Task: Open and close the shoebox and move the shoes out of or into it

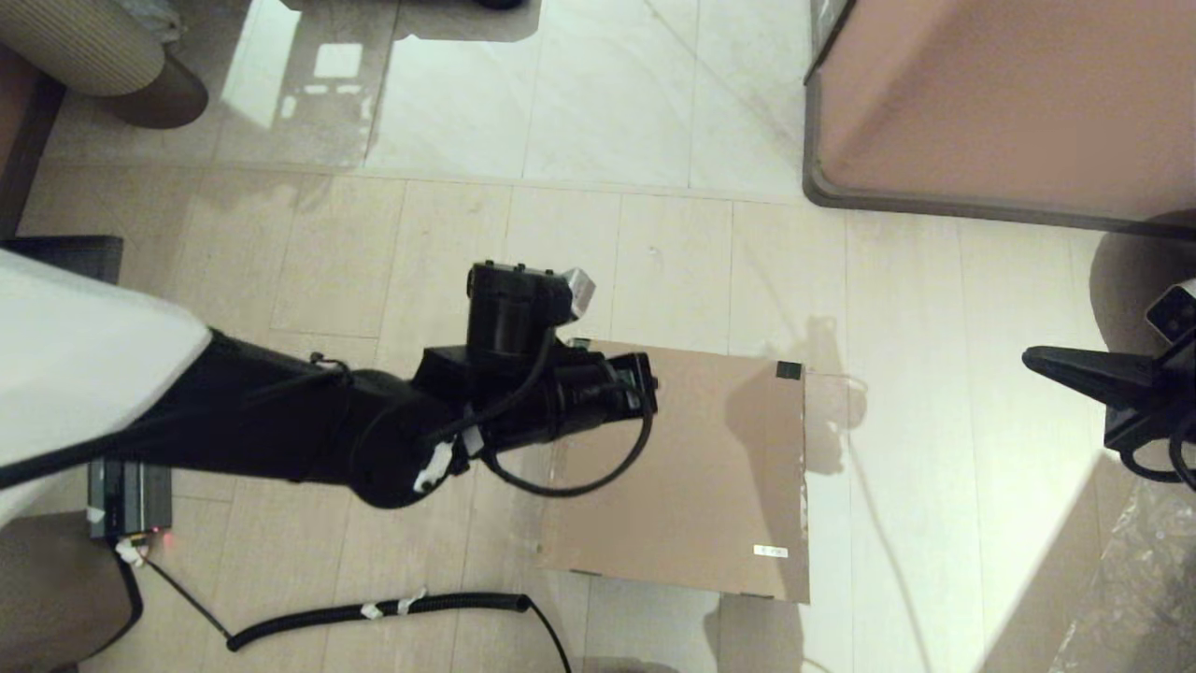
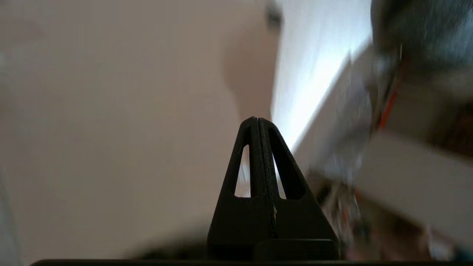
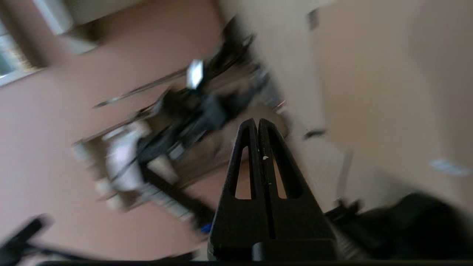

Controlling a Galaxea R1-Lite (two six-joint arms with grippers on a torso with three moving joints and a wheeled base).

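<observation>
The brown cardboard shoebox (image 1: 710, 467) lies on the tiled floor with its flap lid down; dark tape (image 1: 790, 370) marks a far corner and a small white sticker (image 1: 771, 551) sits near the front right. My left arm's wrist (image 1: 607, 388) hangs over the box's far left corner. In the left wrist view the left gripper (image 2: 257, 119) is shut and empty above the lid (image 2: 111, 111). My right gripper (image 1: 1032, 358) is shut and empty, held off to the right of the box, tips toward it; the right gripper (image 3: 258, 121) points past the lid (image 3: 388, 92). The shoes are out of view.
A large pinkish-brown cabinet (image 1: 990, 103) with a grey rim stands at the far right. A coiled black cable (image 1: 392, 608) lies on the floor in front of the box's left side, beside a black device (image 1: 131, 500) with a red light. Crinkled plastic (image 1: 1140, 579) lies at the near right.
</observation>
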